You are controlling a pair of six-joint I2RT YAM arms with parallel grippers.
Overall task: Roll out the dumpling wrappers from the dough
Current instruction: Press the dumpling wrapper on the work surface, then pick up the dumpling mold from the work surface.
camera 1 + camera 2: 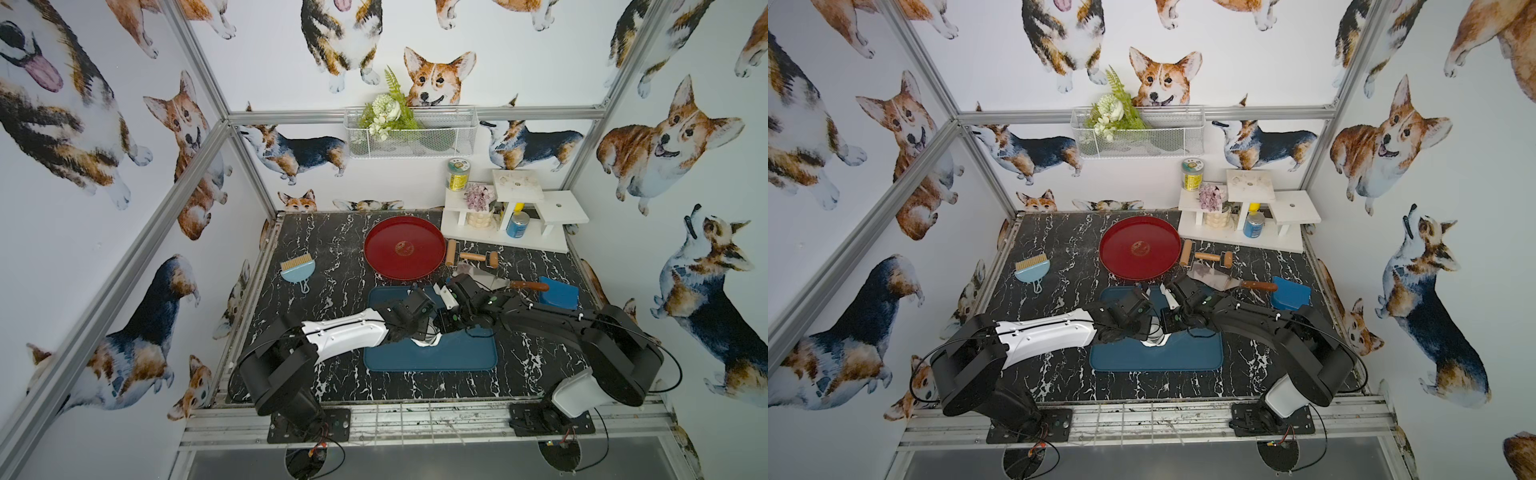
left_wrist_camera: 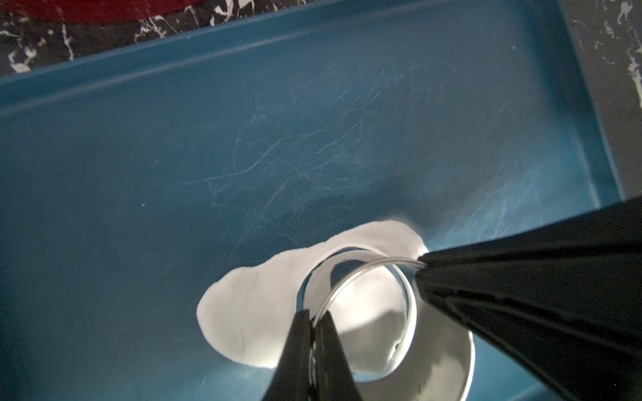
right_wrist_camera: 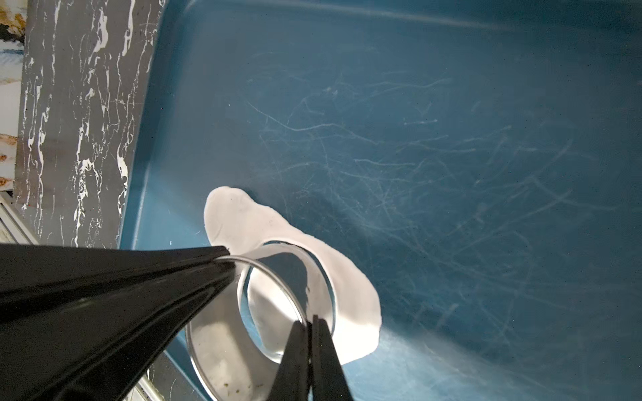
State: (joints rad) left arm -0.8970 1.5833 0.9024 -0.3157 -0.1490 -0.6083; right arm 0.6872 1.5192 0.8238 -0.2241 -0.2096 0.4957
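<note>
Two grips: left gripper [image 2: 314, 317] and right gripper [image 3: 310, 321] each pinch the thin top rim of the metal cutter ring [image 2: 446, 361], jaws pressed together on it
Left gripper: arm reaches in from about 8 o'clock of the blue tray [image 1: 457, 357]; holds the rim at a spot apart from the other grip
Right gripper: arm reaches in from about 4 o'clock of the tray; seen in the left wrist view as the broad black wedge meeting the rim
Cutter ring: stands on the dough [image 2: 250, 305], lower edge touching it; white dough also shows inside the ring
Dough: flattened white sheet with an uneven outline, lying on the tray floor a little toward 6 o'clock of the tray's middle; it spreads out past the ring on one side; in both top views mostly hidden under the wrists
Blue tray: on the black marbled table, its floor scratched
Red plate [image 1: 404, 247]: at 12 o'clock of the tray, just beside it
Wooden rollers [image 1: 451, 252]: two, at 1 o'clock of the tray, beside the plate
Scraper [image 1: 528, 286]: at 2 o'clock, wooden handle pointing to 3 o'clock, blade partly behind the right arm
Brush and dustpan [image 1: 296, 270]: at 10 o'clock, well apart from the tray
</note>
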